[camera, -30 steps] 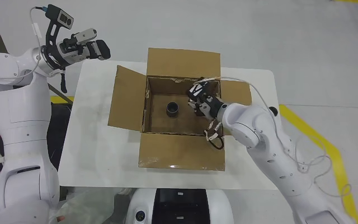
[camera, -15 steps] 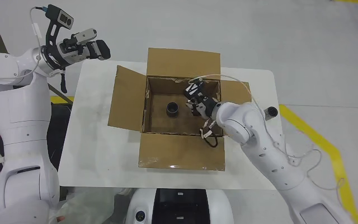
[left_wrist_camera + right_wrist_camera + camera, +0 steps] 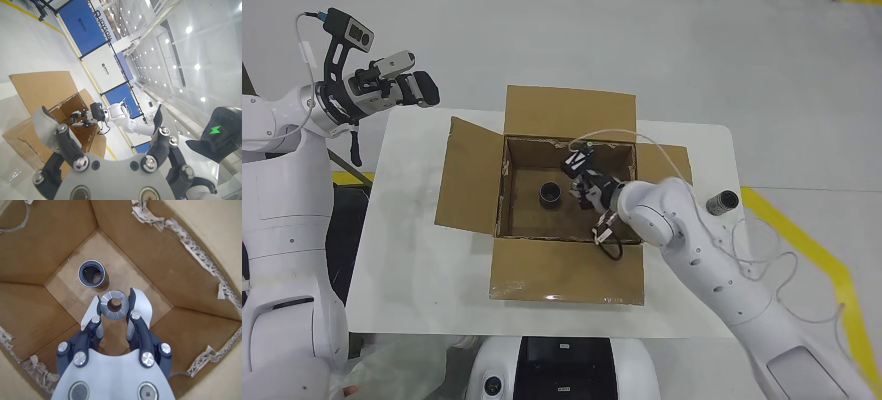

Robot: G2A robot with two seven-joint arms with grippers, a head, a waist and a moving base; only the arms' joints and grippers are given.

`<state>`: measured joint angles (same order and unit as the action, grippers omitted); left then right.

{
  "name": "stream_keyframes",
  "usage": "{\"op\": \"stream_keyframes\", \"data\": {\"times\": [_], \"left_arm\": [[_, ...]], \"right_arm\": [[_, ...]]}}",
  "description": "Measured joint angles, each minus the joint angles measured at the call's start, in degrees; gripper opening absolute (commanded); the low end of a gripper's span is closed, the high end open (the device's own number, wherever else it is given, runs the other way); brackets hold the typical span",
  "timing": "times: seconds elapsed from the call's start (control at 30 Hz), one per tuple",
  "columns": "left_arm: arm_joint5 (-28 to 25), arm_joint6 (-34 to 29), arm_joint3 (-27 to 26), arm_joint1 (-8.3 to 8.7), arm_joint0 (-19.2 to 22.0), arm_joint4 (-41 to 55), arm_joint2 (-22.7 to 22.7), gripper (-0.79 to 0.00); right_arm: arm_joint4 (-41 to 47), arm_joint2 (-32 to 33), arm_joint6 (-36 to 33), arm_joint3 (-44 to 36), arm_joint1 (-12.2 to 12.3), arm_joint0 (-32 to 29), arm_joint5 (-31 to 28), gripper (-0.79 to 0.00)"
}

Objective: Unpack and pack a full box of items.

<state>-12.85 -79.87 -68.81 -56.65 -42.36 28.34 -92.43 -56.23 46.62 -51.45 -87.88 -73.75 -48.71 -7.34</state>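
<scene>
A pale factory floor (image 3: 802,80) with a yellow line surrounds the white table (image 3: 412,250), whose smooth top carries one open cardboard box (image 3: 467,180), its flaps folded out and its torn corrugated edges ragged. The left gripper (image 3: 427,88) hangs beyond the table's far left corner, well apart from the box, fingers spread wide and empty. The right gripper (image 3: 114,302) is down between the box walls, its fingers closed most of the way onto the curved flanks of a grey metal bushing (image 3: 121,311), which it holds bore-upward just beside a dark metal sleeve (image 3: 91,261) standing upright on the box floor. Whether the bushing rests on that floor or hangs just above it cannot be told. Both pieces look solid, rigid and heavy for their size, with smooth machined sides that would likely slip. A squeeze across the middle of the outer wall seems the safest hold. The cardboard floor is soft enough to dent under a drop.
</scene>
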Motion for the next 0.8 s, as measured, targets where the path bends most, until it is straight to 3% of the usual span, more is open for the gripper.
{"op": "stream_keyframes", "data": {"times": [0.67, 0.8], "left_arm": [[0.0, 0.0, 0.0, 0.00, 0.0, 0.0, 0.0, 0.000], [0.0, 0.0, 0.0, 0.00, 0.0, 0.0, 0.0, 0.000]], "right_arm": [[4.5, -3.9, 0.3, 11.3, -3.2, 5.0, -0.3, -0.785], [4.5, -4.3, 0.6, 12.5, -3.6, 5.3, -1.0, -0.690]]}}
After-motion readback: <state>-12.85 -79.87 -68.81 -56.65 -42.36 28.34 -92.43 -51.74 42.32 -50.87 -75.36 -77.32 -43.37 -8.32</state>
